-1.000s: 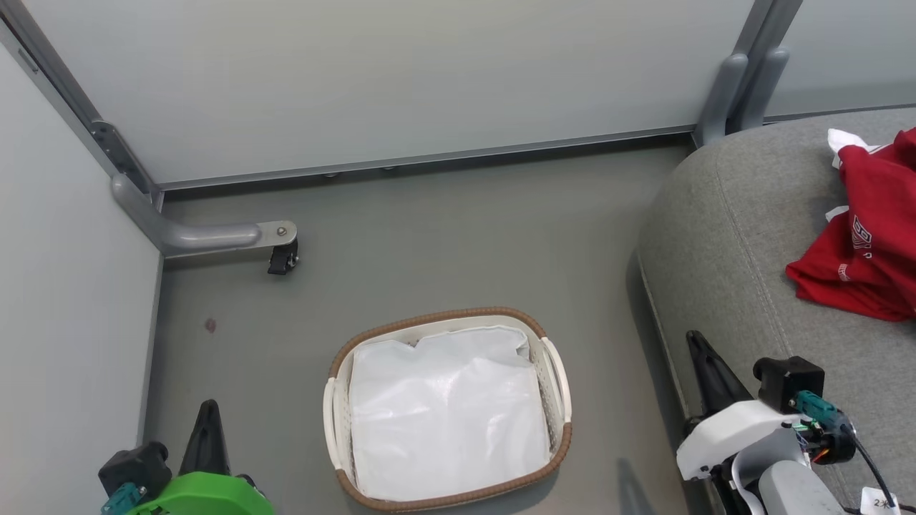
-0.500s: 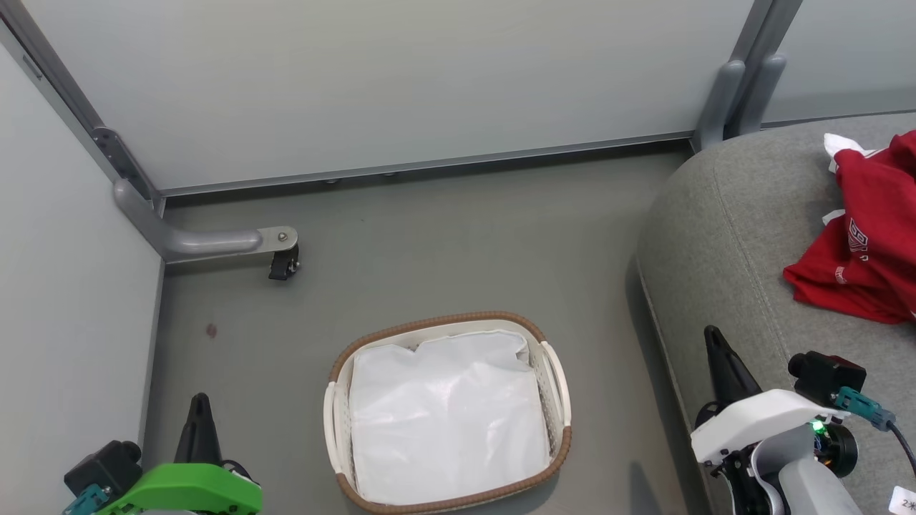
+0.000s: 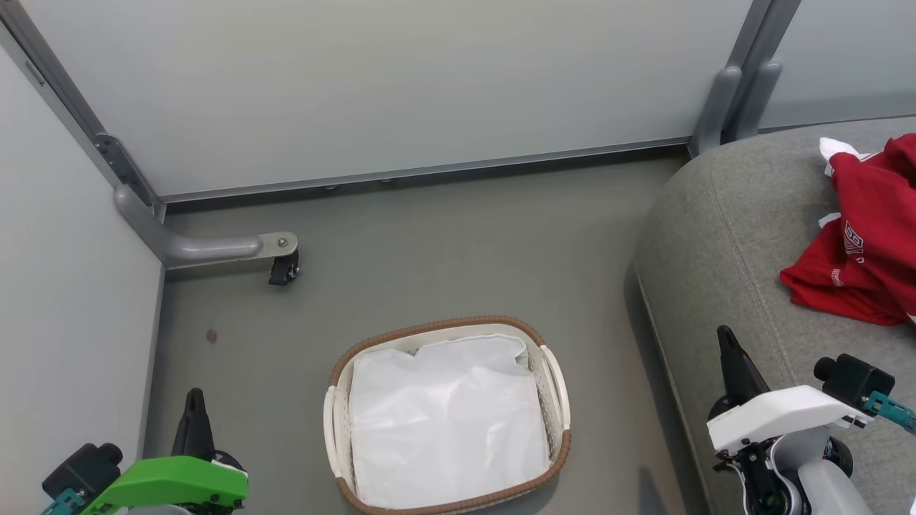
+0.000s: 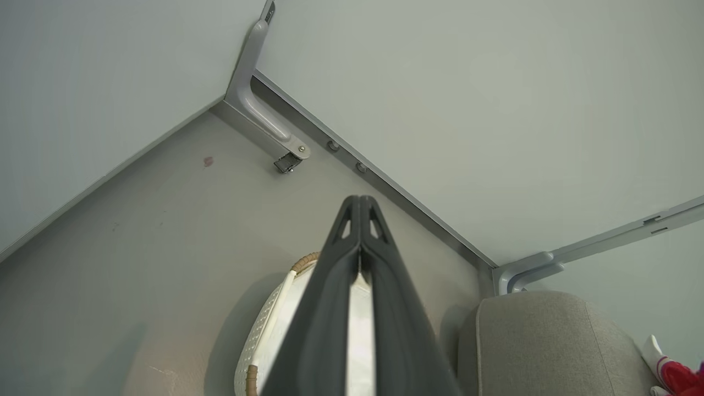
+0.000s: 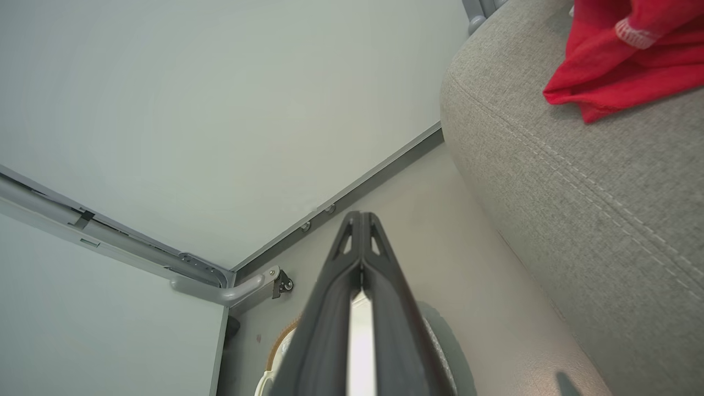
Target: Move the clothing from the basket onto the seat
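Note:
Red clothing [image 3: 866, 236] with white trim lies in a heap on the grey seat [image 3: 723, 236] at the right; its edge also appears in the right wrist view [image 5: 621, 60]. The white basket [image 3: 444, 325] with a brown rim stands on the floor at centre, holding just its white liner [image 3: 447, 422]. My left gripper [image 3: 192, 395] is shut and empty at the lower left, left of the basket. My right gripper [image 3: 724, 332] is shut and empty at the lower right, over the seat's left side. Both wrist views show fingertips pressed together [image 4: 359, 199] [image 5: 360, 215].
Grey partition walls [image 3: 372, 86] close off the back and left. A grey bracket with a black caster [image 3: 283, 268] juts onto the floor at the back left. Bare grey floor [image 3: 465, 243] lies between basket, wall and seat.
Both grippers have risen slightly in the head view; the right one has drifted right. The head view has shifted slightly, so the basket and seat sit a little lower.

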Motion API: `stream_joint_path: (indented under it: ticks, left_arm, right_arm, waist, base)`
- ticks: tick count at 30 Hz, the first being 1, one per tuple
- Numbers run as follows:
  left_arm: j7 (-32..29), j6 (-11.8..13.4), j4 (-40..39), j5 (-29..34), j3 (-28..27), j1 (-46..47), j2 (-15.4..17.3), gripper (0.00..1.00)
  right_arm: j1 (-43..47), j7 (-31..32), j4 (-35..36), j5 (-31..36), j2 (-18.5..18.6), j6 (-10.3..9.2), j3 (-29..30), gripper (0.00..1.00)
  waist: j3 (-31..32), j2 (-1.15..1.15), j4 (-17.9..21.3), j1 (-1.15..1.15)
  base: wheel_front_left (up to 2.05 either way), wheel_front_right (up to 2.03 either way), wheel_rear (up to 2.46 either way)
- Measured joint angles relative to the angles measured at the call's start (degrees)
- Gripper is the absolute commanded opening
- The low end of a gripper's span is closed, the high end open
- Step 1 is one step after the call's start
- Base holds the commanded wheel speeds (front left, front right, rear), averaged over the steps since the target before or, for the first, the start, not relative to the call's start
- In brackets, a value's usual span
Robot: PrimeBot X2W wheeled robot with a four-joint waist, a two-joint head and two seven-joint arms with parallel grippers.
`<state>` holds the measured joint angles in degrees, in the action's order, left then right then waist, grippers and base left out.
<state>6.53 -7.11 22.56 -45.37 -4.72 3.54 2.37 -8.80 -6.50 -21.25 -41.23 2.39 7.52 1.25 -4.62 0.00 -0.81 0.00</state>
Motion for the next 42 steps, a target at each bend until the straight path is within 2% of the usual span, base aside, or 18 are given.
stream_joint_path:
  ticks: [18, 42]
  left_arm:
    - [-3.5, 0.0, -2.1, -12.3, -0.5, 0.6, 0.1, 0.0]
    - [-7.2, 0.0, -4.6, -25.8, -0.9, 1.1, 0.1, 0.0]
  right_arm:
    - [0.6, 3.5, 1.9, -13.5, 0.1, 0.0, 1.4, 0.0]
    - [1.2, 7.2, 3.9, -28.0, 0.2, 0.0, 2.9, 0.0]
  waist:
    - [0.9, 0.0, 0.2, 0.0]
    - [2.0, 0.0, 0.4, 0.0]
  base:
    - [0.0, 0.0, 0.0]
    - [0.0, 0.0, 0.0]
